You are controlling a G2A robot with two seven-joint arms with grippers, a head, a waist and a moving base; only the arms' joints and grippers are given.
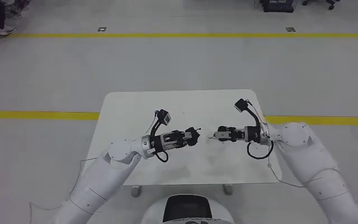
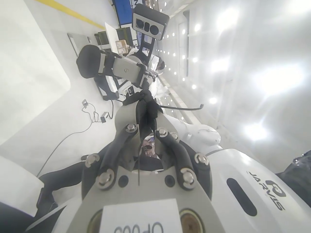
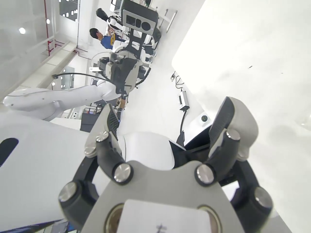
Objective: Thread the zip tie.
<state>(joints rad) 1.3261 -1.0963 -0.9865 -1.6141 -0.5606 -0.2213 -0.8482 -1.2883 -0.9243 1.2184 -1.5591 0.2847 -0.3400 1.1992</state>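
Grey floor (image 1: 56,73) with two yellow lines (image 1: 50,115) lies around a white worktop (image 1: 140,106) that has rounded corners. Both arms come in from the two sides and meet over the middle of it, about halfway between the far and near edges and well apart from the left and right edges.

The left claw (image 1: 195,135) and the right claw (image 1: 215,135) point at each other, tip toward tip. They are near but apart, with a small gap between them.

In the left wrist view, the black fingers (image 2: 151,109) of the left claw are pressed together. A thin dark strip, which seems to be the zip tie (image 2: 139,170), runs from between them back toward the palm, so this claw is pinching it. How far the strip sticks out in front I cannot tell.

The right claw is spread wide. Its two fingers (image 3: 224,120) stand far from each other, and nothing lies between them.
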